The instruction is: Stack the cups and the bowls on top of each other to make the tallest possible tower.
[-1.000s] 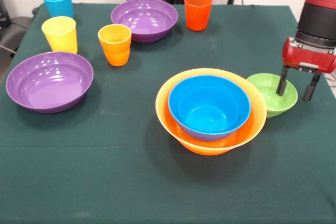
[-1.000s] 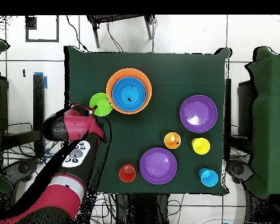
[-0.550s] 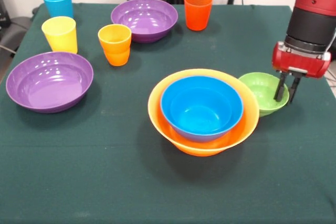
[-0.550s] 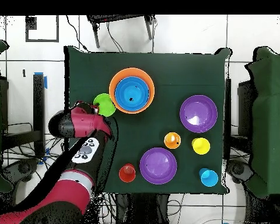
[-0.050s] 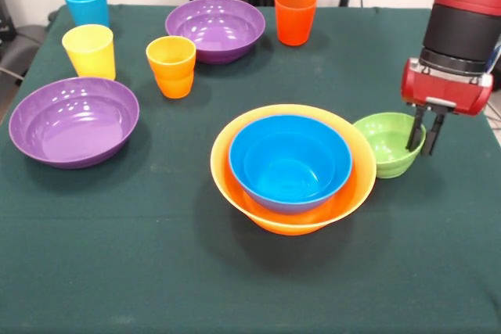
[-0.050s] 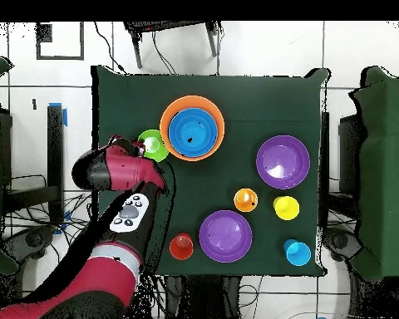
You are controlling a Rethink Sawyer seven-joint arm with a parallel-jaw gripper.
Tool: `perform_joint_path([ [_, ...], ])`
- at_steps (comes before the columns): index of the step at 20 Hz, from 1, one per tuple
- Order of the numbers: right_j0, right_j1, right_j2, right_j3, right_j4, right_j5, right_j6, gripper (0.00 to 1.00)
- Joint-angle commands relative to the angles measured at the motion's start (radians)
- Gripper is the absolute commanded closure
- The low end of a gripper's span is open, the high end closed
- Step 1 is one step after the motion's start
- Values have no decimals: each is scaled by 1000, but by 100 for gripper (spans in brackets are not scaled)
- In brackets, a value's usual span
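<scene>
Since a second ago in the front view, the gripper (image 5: 420, 137) closes from a wide straddle of the small green bowl (image 5: 387, 143) to a narrow pinch on its rim at the bowl's 3 o'clock side. It drags the bowl toward 9 o'clock across the worktop. The green bowl pushes the large orange bowl (image 5: 293, 168), with the deep blue bowl (image 5: 290, 161) nested inside, the same way. In the overhead view the arm (image 6: 120, 170) swings toward 3 o'clock.
</scene>
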Motion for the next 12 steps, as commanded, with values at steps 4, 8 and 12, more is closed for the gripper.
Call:
perform_joint_path([
  [4, 81, 42, -8, -23, 19, 74, 167, 100],
  [8, 69, -43, 37, 58, 0, 97, 151, 100],
  [12, 64, -93, 53, 104, -19, 94, 132, 100],
])
